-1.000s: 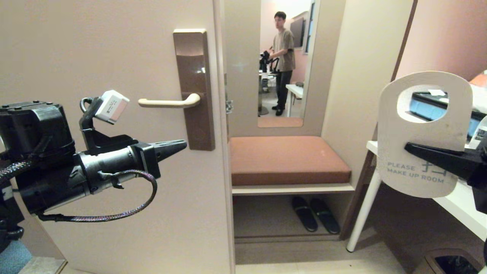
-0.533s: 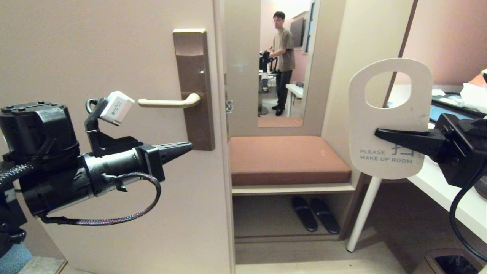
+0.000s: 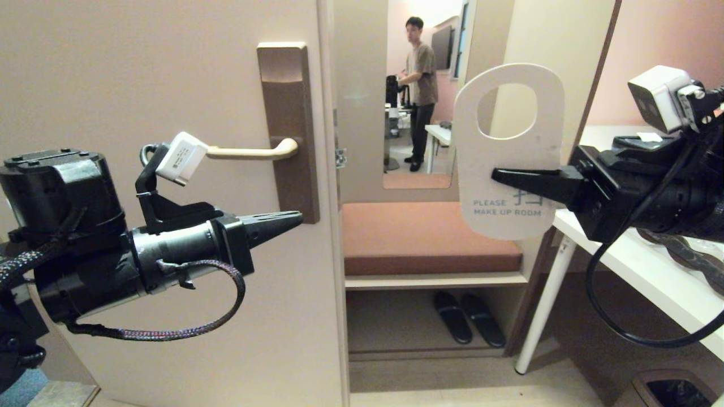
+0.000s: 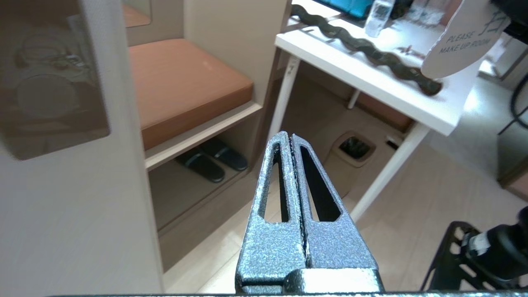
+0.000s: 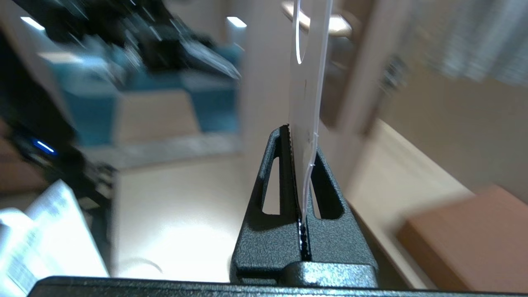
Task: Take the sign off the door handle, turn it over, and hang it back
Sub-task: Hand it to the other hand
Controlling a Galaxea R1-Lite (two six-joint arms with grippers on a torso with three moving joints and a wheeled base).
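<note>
The sign (image 3: 509,152) hangs upright in mid-air right of the door edge, its white face with "PLEASE MAKE UP ROOM" towards me and its oval hole on top. My right gripper (image 3: 493,172) is shut on its lower half from the right; the right wrist view shows the sign (image 5: 307,82) edge-on between the right gripper's (image 5: 299,136) fingers. The door handle (image 3: 251,151) is bare, well left of the sign. My left gripper (image 3: 297,216) is shut and empty, level, just below the handle beside the lock plate; the left wrist view shows this gripper (image 4: 290,136) pressed together.
The brown lock plate (image 3: 288,130) sits on the beige door. Beyond the door edge are a cushioned bench (image 3: 424,237), slippers (image 3: 469,319) under it and a mirror showing a person (image 3: 421,85). A white table (image 3: 650,265) and a bin (image 3: 673,390) stand at right.
My right gripper has carried the sign up and to the left, from over the table towards the door. My left arm has edged slightly to the right below the handle.
</note>
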